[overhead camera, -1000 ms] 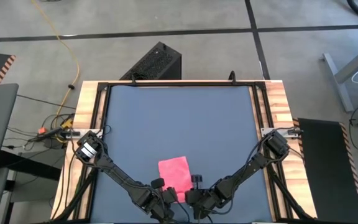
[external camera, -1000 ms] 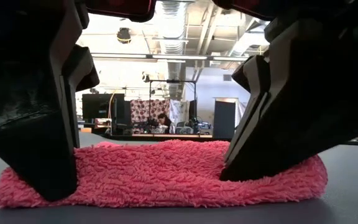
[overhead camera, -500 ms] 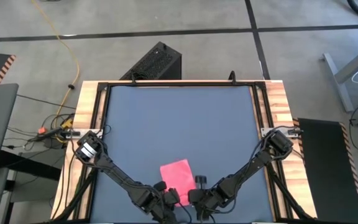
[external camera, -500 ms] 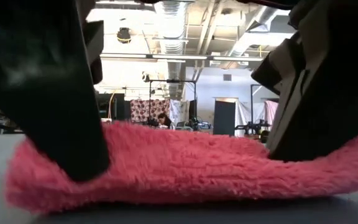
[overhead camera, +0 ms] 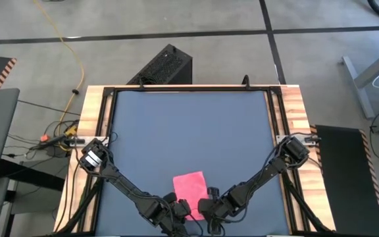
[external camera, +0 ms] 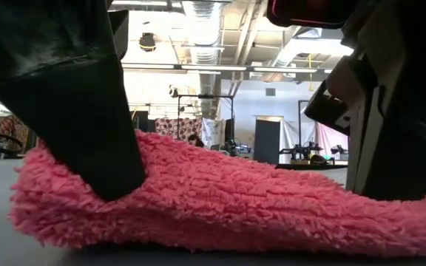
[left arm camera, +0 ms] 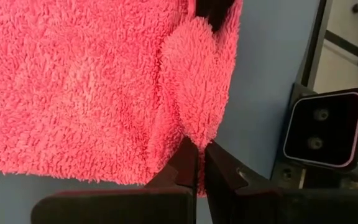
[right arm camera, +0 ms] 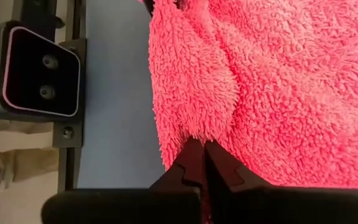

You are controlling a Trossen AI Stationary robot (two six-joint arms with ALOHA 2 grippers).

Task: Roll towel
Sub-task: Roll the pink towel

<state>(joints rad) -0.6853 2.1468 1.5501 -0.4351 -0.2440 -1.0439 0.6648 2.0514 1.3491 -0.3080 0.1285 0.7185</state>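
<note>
The bright pink towel (overhead camera: 191, 184) lies on the dark grey mat (overhead camera: 189, 125) near the table's near edge. It spans the lower part of the low view (external camera: 220, 207). My left gripper (overhead camera: 179, 209) is shut on the towel's near edge toward its left corner. My right gripper (overhead camera: 206, 205) is shut on the same edge toward its right corner. Both wrist views show the near edge bunched into a raised fold (left arm camera: 194, 93) (right arm camera: 191, 93) ahead of the fingertips. The rest of the towel lies flat on the mat. My left gripper (left arm camera: 201, 158) pinches the towel's bunched near edge (left arm camera: 194, 127) between its two fingers, toward the left corner. The fingers (external camera: 102, 148) slant down from the near side. The pinched edge is raised off the mat; the rest lies flat. My right gripper (right arm camera: 202, 155) pinches the towel's bunched near edge (right arm camera: 194, 127) between its two fingers, toward the right corner. The fingers (external camera: 398, 148) slant down from the near side. The pinched edge is raised a little; the rest rests on the mat.
The low camera's grey housing (left arm camera: 322, 130) (right arm camera: 39, 71) stands at the table's near edge, close to both grippers. The mat's far part (overhead camera: 189, 112) lies beyond the towel. A black box (overhead camera: 163, 66) stands on the floor behind the table.
Both grippers have moved toward the table's near edge and a little right, drawing the towel along the mat with them. The towel's near edge has risen and bunched into a fold, while its far part has stayed flat.
</note>
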